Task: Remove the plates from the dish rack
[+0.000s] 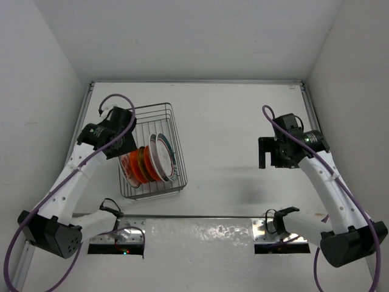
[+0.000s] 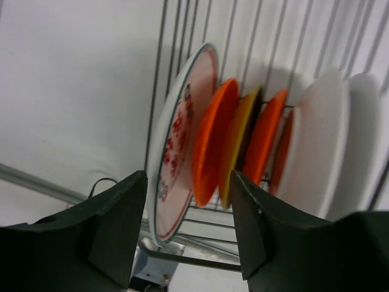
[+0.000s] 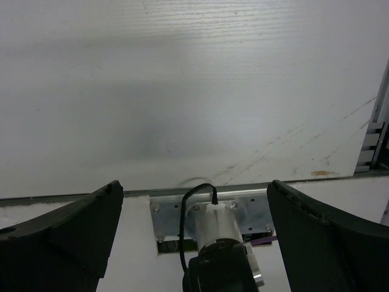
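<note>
The grey wire dish rack (image 1: 159, 112) stands left of centre. Several plates stand on edge in its near half: white ones with a dark rim band (image 1: 164, 157) and orange ones (image 1: 141, 164). In the left wrist view the row begins with a white plate with red motifs (image 2: 179, 143), then orange plates (image 2: 213, 146) and plain white backs (image 2: 316, 146). My left gripper (image 1: 123, 151) (image 2: 188, 222) is open and empty, at the rack's left side, near the row's near end. My right gripper (image 1: 264, 152) (image 3: 194, 188) is wide open and empty above bare table.
A metal rail (image 1: 200, 216) runs across the near side of the table, with both arm bases on its near side. The right arm's base motor (image 3: 219, 243) and its cable show below the right gripper. White walls enclose the table on three sides.
</note>
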